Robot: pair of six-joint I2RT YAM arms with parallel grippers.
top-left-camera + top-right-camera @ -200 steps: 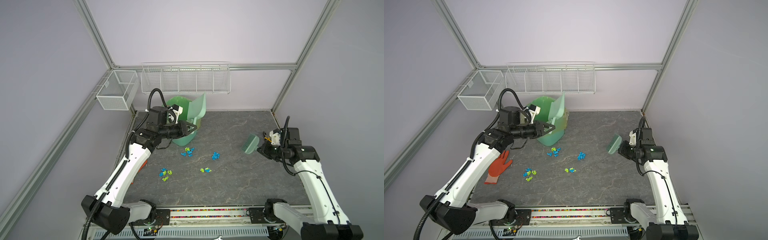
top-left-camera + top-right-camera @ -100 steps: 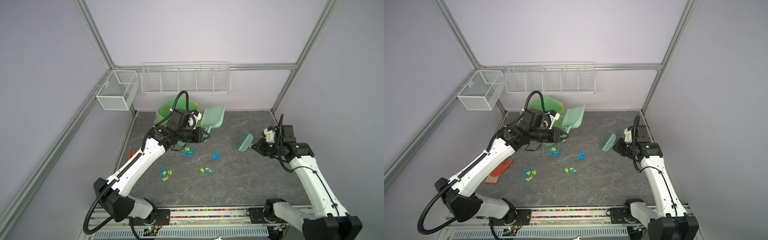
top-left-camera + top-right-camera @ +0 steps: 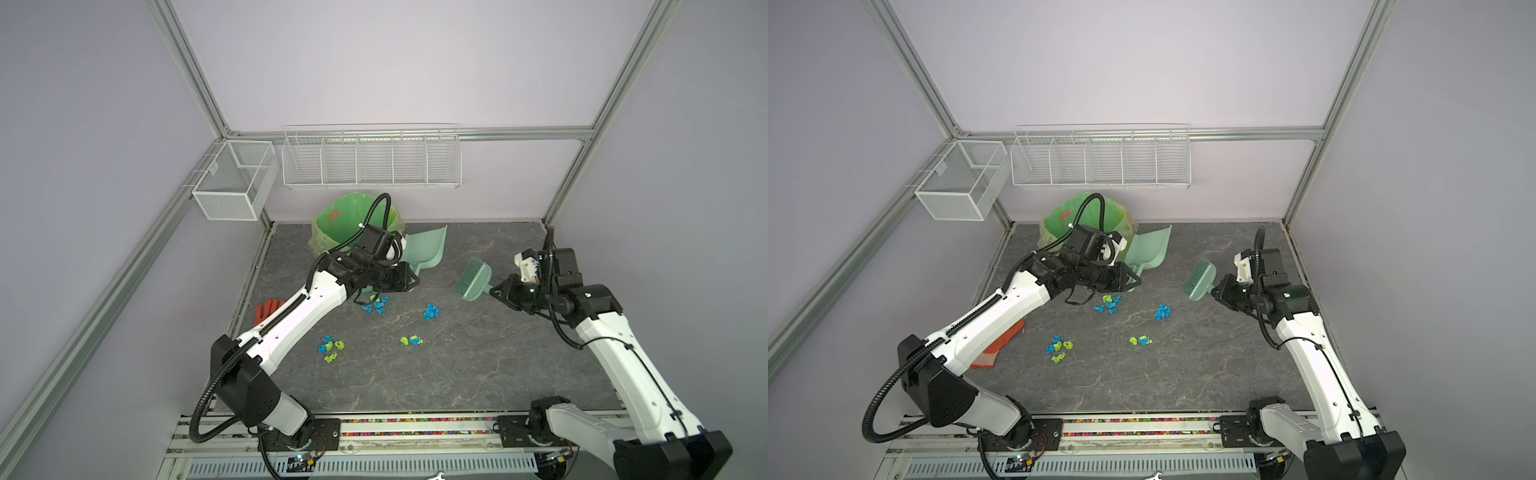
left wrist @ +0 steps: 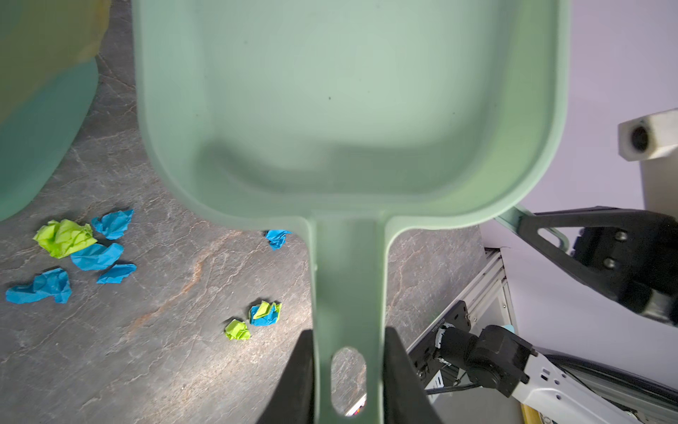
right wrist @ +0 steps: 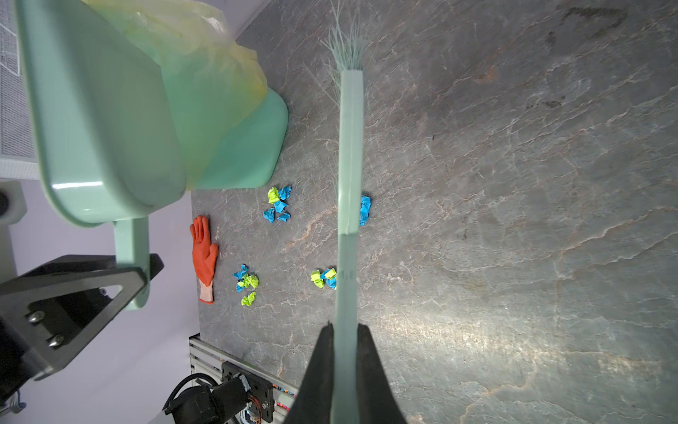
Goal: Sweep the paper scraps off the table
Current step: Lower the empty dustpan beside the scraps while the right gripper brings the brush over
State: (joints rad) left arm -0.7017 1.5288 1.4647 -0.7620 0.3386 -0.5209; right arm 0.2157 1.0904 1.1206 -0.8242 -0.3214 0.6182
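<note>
On table [image 3: 478,374], bin [image 3: 340,224], glove [image 5: 204,253] near paper scraps [image 3: 376,305]

A: Any txt, brand or nr u can read?
B: None legible. Thin white strip w/ print on the edge of the black mount plate [image 4: 453,316] by the rail, left wrist view. Too small & blurred to read.
A: Brush?
B: Faint moulded marks on the brush handle [image 5: 347,273], right wrist view. Can't make out chars.
A: Bin?
B: Red-orange mark on the bin liner [image 3: 335,215], in both top views [image 3: 1065,215]. Just a shape, can't tell any letters.
A: Baskets?
B: Small tag on the mesh basket [image 3: 214,168]. Too small to read.
</note>
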